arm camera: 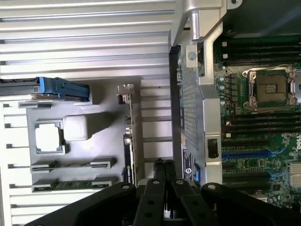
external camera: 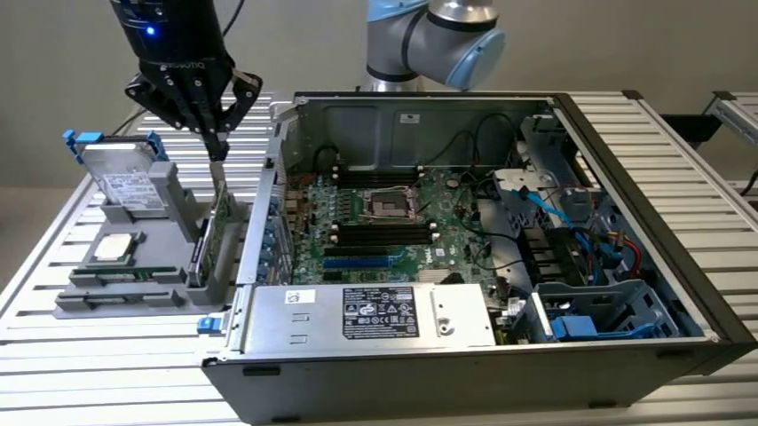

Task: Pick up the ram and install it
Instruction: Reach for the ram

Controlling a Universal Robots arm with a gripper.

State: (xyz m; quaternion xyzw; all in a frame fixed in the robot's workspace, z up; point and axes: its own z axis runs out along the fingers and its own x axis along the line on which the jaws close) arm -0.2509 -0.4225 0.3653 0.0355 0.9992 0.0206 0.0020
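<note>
over the grey fixture at nine o'clock of the open case, my pincer hangs with its fingers drawn together and nothing between them. the ram lies flat in a slot at the fixture's seven o'clock corner, well apart from me. the upright expansion card stands right under my tips. descending here, i judge, would knock it or grab the wrong board.

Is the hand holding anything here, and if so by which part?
Nothing is held. The black hand hangs by the grey parts tray, and a long green ram stick lies in its tray slot.
</note>
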